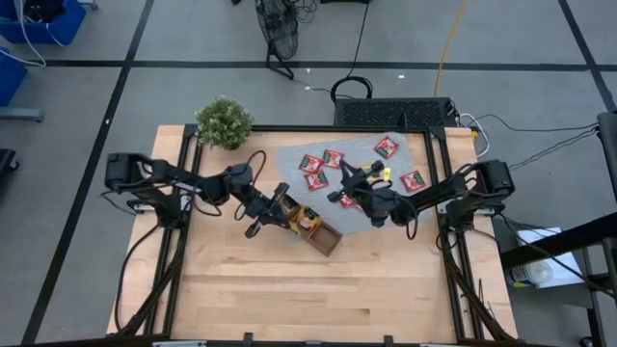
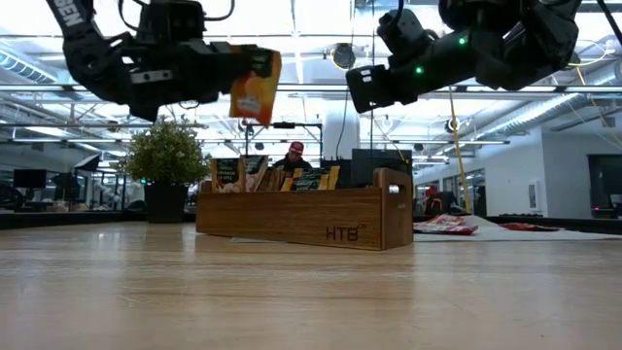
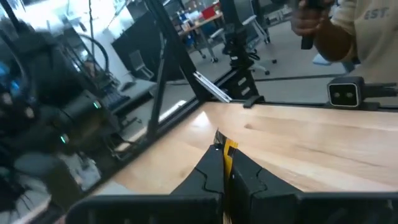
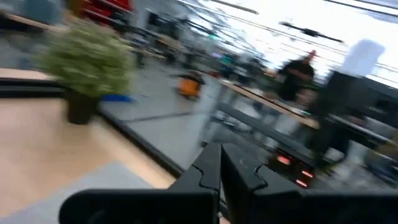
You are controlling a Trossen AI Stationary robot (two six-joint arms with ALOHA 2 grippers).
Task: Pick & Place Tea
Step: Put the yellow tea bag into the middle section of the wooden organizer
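Observation:
My left gripper (image 1: 281, 205) hangs above the near-left end of the brown wooden tray (image 1: 323, 234), shut on an orange sachet (image 2: 255, 86). In the low view the tray (image 2: 301, 216) has several sachets standing in it. My right gripper (image 1: 349, 181) is raised over the grey mat (image 1: 289, 152) at the table's far side, and its fingers (image 4: 210, 171) look shut with nothing between them. Several red sachets (image 1: 387, 146) lie flat on the mat around it. My left gripper pinches the orange sachet between its two fingers (image 3: 211, 171) at one edge (image 3: 229, 151). The sachet is lifted clear and stands out past the fingertips, upright in the low view, well above the tray.
A potted plant (image 1: 224, 122) stands at the far-left corner of the table. Bare wood (image 1: 289, 289) fills the near half. A person (image 3: 339, 28) stands beyond the table, and others show in the room behind (image 2: 295, 154).

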